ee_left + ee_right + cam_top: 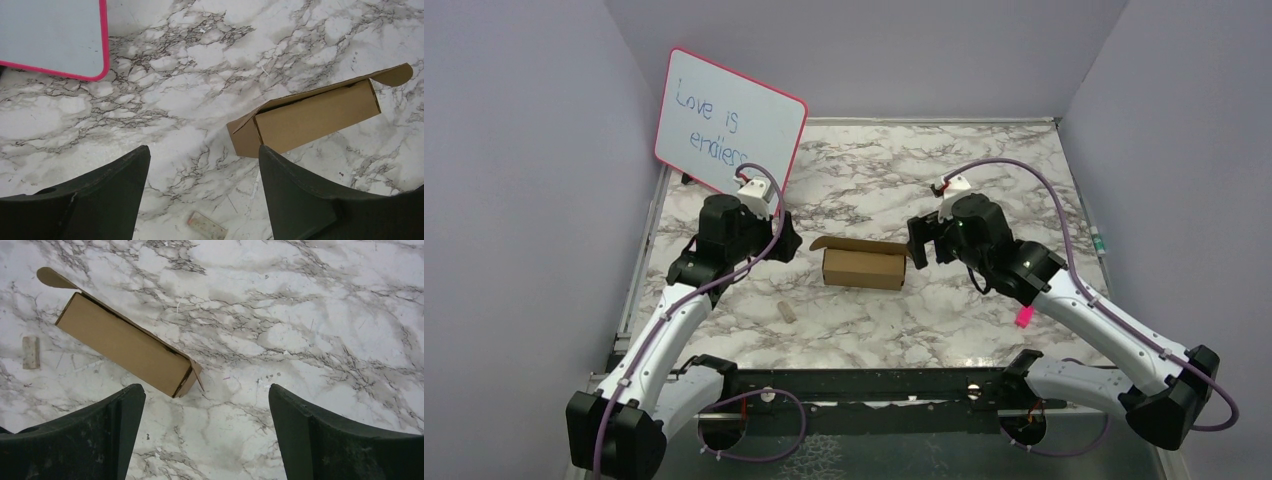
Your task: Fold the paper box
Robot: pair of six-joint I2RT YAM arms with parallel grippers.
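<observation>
1. Nearest the arm bases, a small tan block [788, 311] lies loose on the worktop [874, 170], at about 7 o'clock from the paper box [864, 266] and well apart from it. It looks to have no part in the fold.
2. The paper box sits mid-worktop, already a long rectangular shape, with its long side facing the bases. Its lid stands slightly ajar along the far edge, and a rounded tab sticks out at the left end. An end flap at the right end is not tucked.
3. The left tool [776, 246] hangs at 9 o'clock of the box, apart from it, fingers spread wide and holding nothing.
4. The right tool [921, 240] hangs at 3 o'clock, near the box end, also spread wide and empty.
5. Judgement: the tools flank the two ends so that one can brace the box while the other presses in a flap. The closing steps are not yet done.
6. Farthest off, at 10 o'clock, a pink-framed whiteboard [729, 120] leans, clear of the work.
</observation>
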